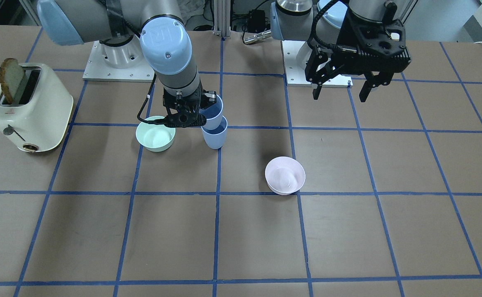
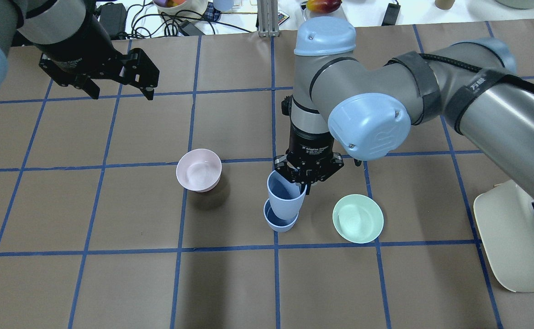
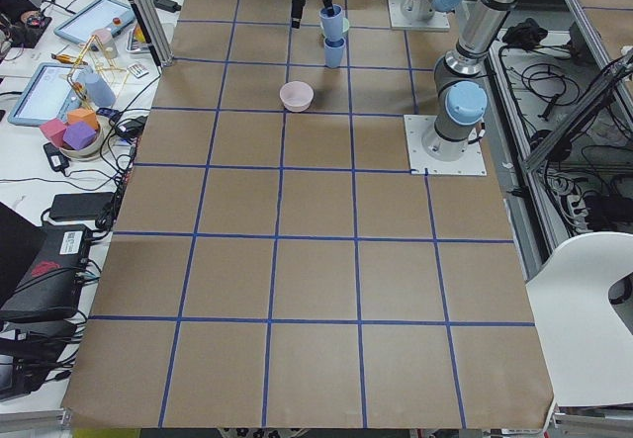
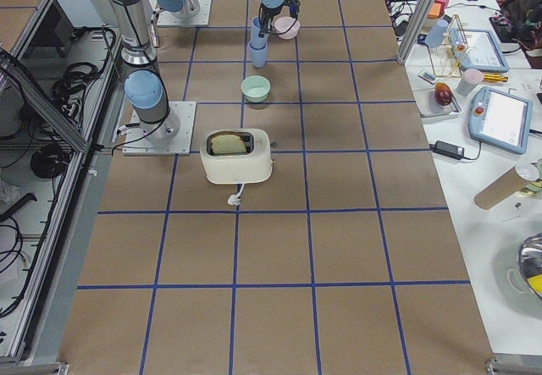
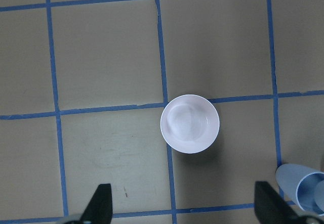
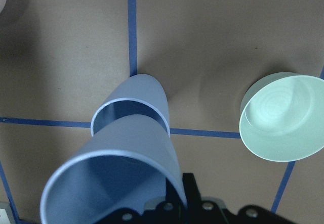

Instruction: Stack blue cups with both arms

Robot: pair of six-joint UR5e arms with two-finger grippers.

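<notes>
Right jaws grip the rim of the upper blue cup [image 2: 286, 196], tilted over the lower blue cup [image 2: 279, 223] standing near the mint bowl [image 2: 357, 218]. Released askew, it may topple the 2. The right wrist view shows that tilt best. Left jaws hang open, empty, above the pink bowl [image 5: 190, 124].

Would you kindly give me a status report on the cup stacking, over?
Right gripper shut on upper blue cup; left gripper open, raised. Cup tilted, base in lower blue cup mouth, not seated. Mint bowl beside, apart, not blocking.
</notes>
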